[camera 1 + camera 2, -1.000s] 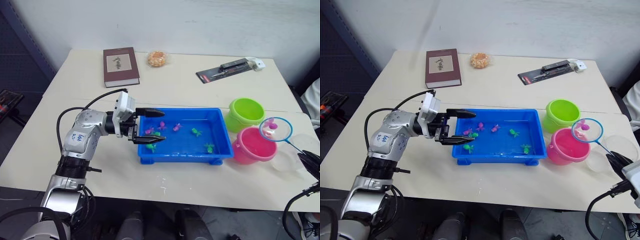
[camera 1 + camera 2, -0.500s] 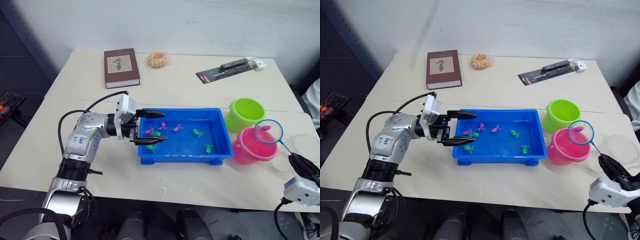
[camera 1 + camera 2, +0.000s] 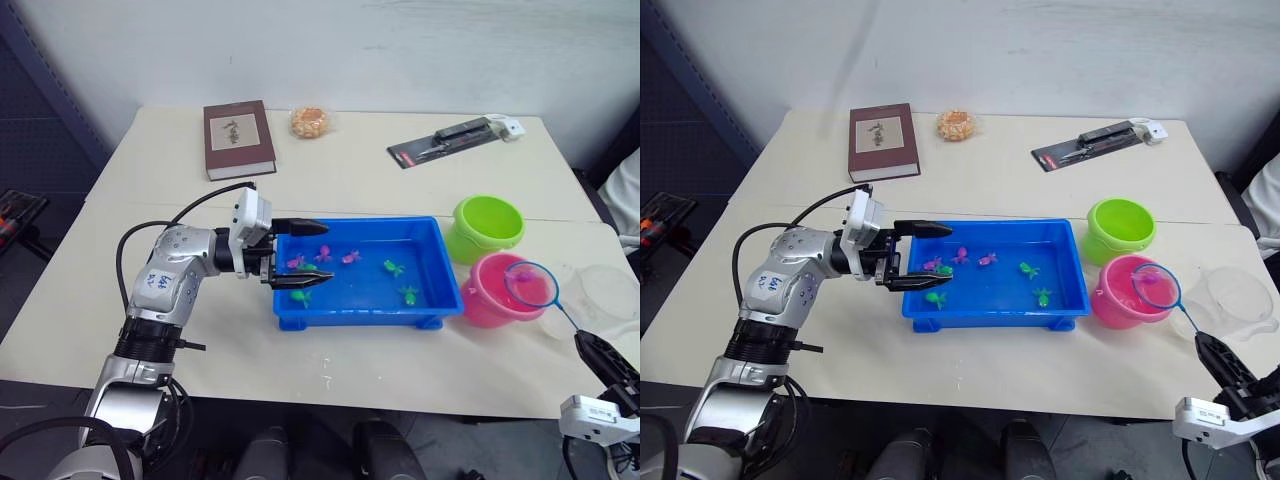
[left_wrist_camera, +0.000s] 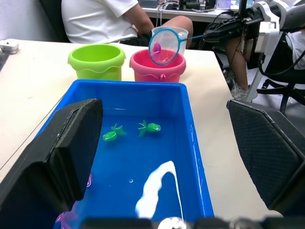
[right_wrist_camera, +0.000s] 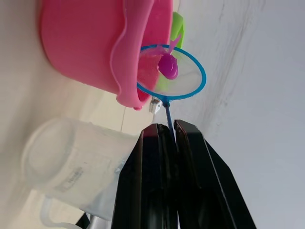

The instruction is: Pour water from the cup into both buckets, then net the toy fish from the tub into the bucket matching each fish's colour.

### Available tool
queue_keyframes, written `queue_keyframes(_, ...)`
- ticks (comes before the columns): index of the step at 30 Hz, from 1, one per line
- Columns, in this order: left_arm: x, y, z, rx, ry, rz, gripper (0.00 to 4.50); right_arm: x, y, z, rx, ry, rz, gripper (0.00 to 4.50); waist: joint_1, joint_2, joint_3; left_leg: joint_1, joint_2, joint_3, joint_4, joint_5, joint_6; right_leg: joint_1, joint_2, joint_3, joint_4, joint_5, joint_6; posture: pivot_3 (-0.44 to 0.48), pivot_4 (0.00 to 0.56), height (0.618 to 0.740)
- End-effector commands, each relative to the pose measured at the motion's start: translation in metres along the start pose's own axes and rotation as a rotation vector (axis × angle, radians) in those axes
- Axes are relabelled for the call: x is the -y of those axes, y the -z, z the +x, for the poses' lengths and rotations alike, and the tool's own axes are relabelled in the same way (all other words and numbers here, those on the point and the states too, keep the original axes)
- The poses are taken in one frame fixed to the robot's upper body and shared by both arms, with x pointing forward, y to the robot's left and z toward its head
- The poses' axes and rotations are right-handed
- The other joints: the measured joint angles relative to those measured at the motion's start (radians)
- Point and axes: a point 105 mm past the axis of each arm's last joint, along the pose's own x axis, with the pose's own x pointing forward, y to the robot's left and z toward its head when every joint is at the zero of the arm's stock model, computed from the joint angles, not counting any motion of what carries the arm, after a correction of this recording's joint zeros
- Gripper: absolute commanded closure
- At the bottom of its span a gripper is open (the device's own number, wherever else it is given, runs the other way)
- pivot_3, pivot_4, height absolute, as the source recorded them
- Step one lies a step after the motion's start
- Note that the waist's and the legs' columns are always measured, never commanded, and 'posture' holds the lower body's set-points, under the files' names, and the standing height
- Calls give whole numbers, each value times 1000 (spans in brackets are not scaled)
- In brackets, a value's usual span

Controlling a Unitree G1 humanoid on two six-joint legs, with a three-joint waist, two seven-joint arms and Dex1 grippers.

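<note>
Right gripper (image 5: 164,136) clamps the blue-hooped net's (image 3: 1155,287) thin handle, hoop over the pink plastic bucket (image 3: 1120,296), seemingly carrying a magenta fish (image 5: 167,66). Left gripper (image 3: 922,256) gapes over the blue tub (image 3: 990,314).

Your L arm reaches fwd w/ elbow bent, forearm level, wrist aimed along the tub (image 3: 430,262). L gripper (image 3: 300,254) sits at the tub's near-left end, fingers spread wide, one over the far rim corner, one over the middle of the left end, nothing between them. Your R arm is low, well off the tub's right end, wrist angled up toward it. R gripper (image 5: 167,138) has fingers pinched tight on the net (image 5: 172,73) handle, hoop held out ahead.
</note>
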Motion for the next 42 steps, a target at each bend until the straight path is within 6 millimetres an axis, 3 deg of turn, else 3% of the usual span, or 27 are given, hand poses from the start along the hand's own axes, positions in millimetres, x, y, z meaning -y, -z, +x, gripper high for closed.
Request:
queue_keyframes(1,2,-4,0,13,-2,26,42,13,-1,4,7,58,-25,4500,-2,0,0,0,0,0,0,0,0,1,0,0,0,0,0,0,150,740)
queue_keyframes(6,2,-3,-1,14,-6,24,42,14,1,6,-3,58,-9,4500,-3,0,0,0,0,0,0,0,0,1,0,0,-1,0,0,0,150,740)
queue_keyframes(8,3,-2,-1,8,-3,22,42,9,-8,6,37,28,9,4500,-3,0,0,0,0,0,0,0,1,1,0,0,-1,0,1,0,150,740)
queue_keyframes(10,3,-1,-2,6,-6,24,42,13,4,4,-23,49,2,4500,-4,0,0,0,0,0,0,0,1,1,0,0,-1,0,1,0,150,740)
queue_keyframes(14,2,-1,-3,11,-17,17,42,10,-13,5,68,23,6,4500,-6,0,0,0,0,0,0,0,1,2,0,1,-1,0,1,0,150,740)
queue_keyframes(16,3,0,-4,4,-12,18,42,17,9,3,-40,64,-4,4500,-7,0,0,0,0,0,0,0,1,2,0,1,-1,0,1,0,150,740)
queue_keyframes(25,3,0,-4,3,-13,13,42,16,-6,4,20,54,1,4500,-18,0,0,0,0,0,0,-1,1,2,0,1,-2,1,2,0,150,740)
queue_keyframes(28,4,1,-4,3,-12,12,42,19,1,3,-31,71,6,4500,-18,0,0,0,0,-1,0,-1,1,2,0,1,-2,1,2,0,150,740)
queue_keyframes(32,3,2,-5,0,-20,11,42,34,-3,9,1,118,59,4500,-19,0,0,0,0,0,0,-1,1,2,0,1,-2,1,2,0,150,740)
queue_keyframes(36,-1,2,-13,-10,-48,15,42,56,10,14,-36,157,85,4500,-19,0,0,0,0,0,0,-1,1,2,0,1,-2,1,2,0,150,740)
queue_keyframes(38,-2,2,-20,-19,-64,15,42,68,10,19,-8,165,212,4500,-19,0,0,0,0,0,0,-1,1,2,0,1,-2,1,2,0,150,740)
queue_keyframes(42,-6,3,-38,-43,-117,14,42,92,-19,35,195,114,443,4500,-20,0,0,1,1,-1,0,-1,2,4,0,1,-3,1,2,0,150,740)
